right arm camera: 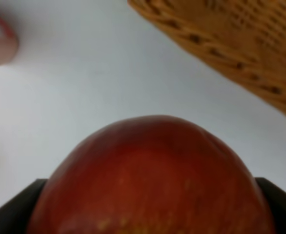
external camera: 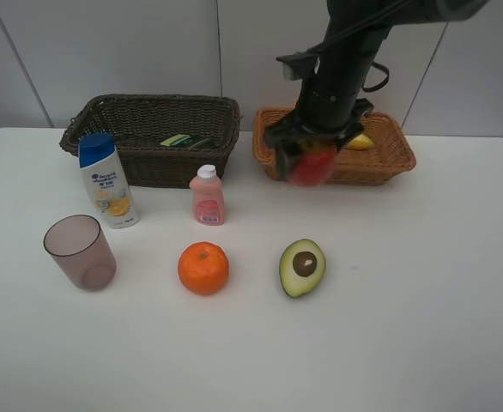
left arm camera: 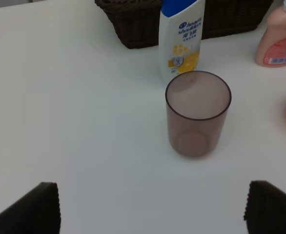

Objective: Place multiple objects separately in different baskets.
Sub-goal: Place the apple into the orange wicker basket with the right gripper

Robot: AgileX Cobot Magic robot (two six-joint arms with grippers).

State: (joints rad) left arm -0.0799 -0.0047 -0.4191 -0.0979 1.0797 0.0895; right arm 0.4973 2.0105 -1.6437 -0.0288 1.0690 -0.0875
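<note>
At the far left, the left tool (left arm camera: 152, 210) stood wide and empty, high over bare desk (external camera: 406, 343) in front of the translucent mauve cup (external camera: 80, 251); only its two dark fingertips showed, and the high camera did not show this arm at all. The cup, the white blue-capped shampoo bottle (external camera: 106, 180) beside it, the small pink bottle (external camera: 208, 196), the orange (external camera: 203, 268) and the halved avocado (external camera: 302, 267) all sat on the desk, unsorted. The dark brown basket (external camera: 106, 142) behind them held the dark green pump bottle (external camera: 187, 140), lying down and seen only in part over the wall. Further right, the right tool (external camera: 310, 154) gripped the red apple (external camera: 314, 168), lifted at the front left corner of the light orange-tan basket (external camera: 389, 163), not yet inside. The yellow banana (external camera: 360, 142) lay in that basket.

By my count two things were placed, one was in transit and five remained. The apple was blurred from above, and the arm hid part of the banana and of the tan basket's inside.
</note>
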